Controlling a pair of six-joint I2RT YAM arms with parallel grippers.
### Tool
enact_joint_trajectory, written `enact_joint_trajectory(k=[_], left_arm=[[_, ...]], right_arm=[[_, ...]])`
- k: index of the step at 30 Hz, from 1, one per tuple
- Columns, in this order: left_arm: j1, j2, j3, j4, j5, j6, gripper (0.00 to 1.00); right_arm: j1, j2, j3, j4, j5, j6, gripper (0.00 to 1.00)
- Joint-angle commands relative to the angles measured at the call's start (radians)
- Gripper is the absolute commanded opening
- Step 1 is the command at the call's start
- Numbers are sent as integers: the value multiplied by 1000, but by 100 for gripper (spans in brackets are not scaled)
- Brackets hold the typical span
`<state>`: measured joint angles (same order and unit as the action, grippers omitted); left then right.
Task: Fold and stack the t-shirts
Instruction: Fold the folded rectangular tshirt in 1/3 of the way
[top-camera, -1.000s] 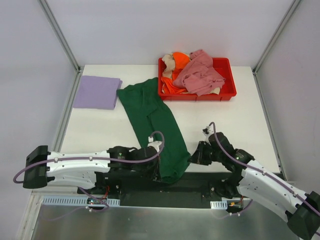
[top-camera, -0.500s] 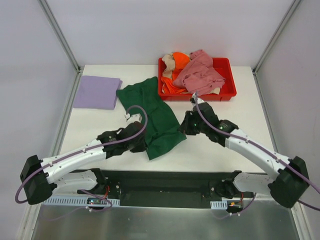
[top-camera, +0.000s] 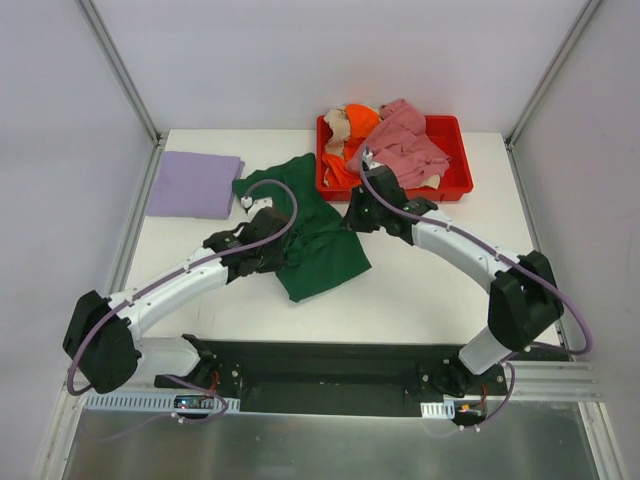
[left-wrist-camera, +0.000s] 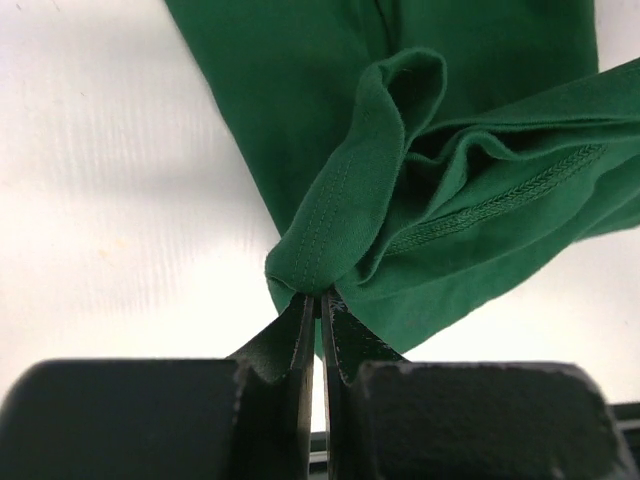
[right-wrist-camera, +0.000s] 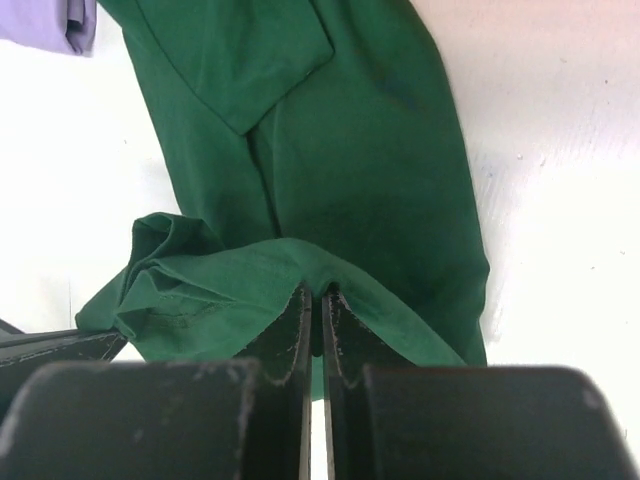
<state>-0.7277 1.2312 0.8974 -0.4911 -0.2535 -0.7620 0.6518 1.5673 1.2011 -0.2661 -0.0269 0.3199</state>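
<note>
- Top view: green shirt (top-camera: 318, 240) lies at the middle of the table (top-camera: 440, 270), partly doubled over.
- Left gripper (top-camera: 280, 256) is at its 8 o'clock edge, right gripper (top-camera: 352, 214) at its 2 o'clock edge. Judged: each holds an end of the hem to carry it over the body for a fold.
- Lavender shirt (top-camera: 193, 184) lies folded flat at 10 o'clock, likely the stack base.
- Tray (top-camera: 458, 186) at 1 o'clock holds pink shirt (top-camera: 402, 148), orange shirt (top-camera: 358, 120) and beige shirt (top-camera: 337, 126) in an unfolded heap.
- Left wrist: left gripper (left-wrist-camera: 320, 302) has its jaws pressed tight on a bunched hem corner of green shirt (left-wrist-camera: 350, 210). Stitching and stacked layers show here; the top view hides the pinch under the arm.
- Right wrist: right gripper (right-wrist-camera: 318, 292) is clamped on a fold edge of green shirt (right-wrist-camera: 350, 150).
- This view shows the sleeve flat at 12 o'clock, the lavender shirt (right-wrist-camera: 50, 25) corner at 11 o'clock and bunched cloth at 9 o'clock. The fold may land uneven.
</note>
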Motion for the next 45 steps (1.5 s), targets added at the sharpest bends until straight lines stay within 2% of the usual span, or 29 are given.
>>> enact_joint_trajectory(k=[1, 11, 19, 21, 25, 27, 28, 29, 32, 36, 38, 41, 45], left_arm=[[45, 50, 69, 14, -50, 72, 0], [155, 208, 146, 65, 33, 115, 0], [205, 327, 169, 109, 39, 145, 0], [215, 358, 178, 109, 59, 151, 0], [221, 395, 184, 118, 71, 155, 18], [221, 407, 201, 123, 57, 164, 21], [221, 412, 210, 121, 50, 171, 25], [221, 410, 221, 121, 54, 173, 31], [221, 372, 225, 121, 97, 162, 62], [220, 262, 177, 123, 123, 132, 89], [220, 190, 138, 125, 151, 118, 99], [209, 96, 57, 138, 213, 98, 99], [197, -57, -81, 193, 313, 85, 99]], right_arm=[[-17, 48, 87, 33, 5, -22, 0], [-61, 177, 158, 61, -45, -12, 1], [-98, 324, 253, 90, -94, -27, 2], [-103, 356, 276, 87, -111, -15, 7], [-109, 378, 284, 82, -90, -22, 15], [-115, 378, 294, 68, -90, -30, 33], [-119, 381, 311, 36, -99, -38, 47], [-122, 385, 337, 0, -103, -47, 56], [-119, 363, 371, -96, -116, -84, 62], [-107, 243, 261, -59, -120, -79, 66], [-100, 179, 168, -13, -163, -70, 76], [-72, 105, 56, 80, -235, -47, 96], [-21, 155, 52, 96, -309, -48, 96]])
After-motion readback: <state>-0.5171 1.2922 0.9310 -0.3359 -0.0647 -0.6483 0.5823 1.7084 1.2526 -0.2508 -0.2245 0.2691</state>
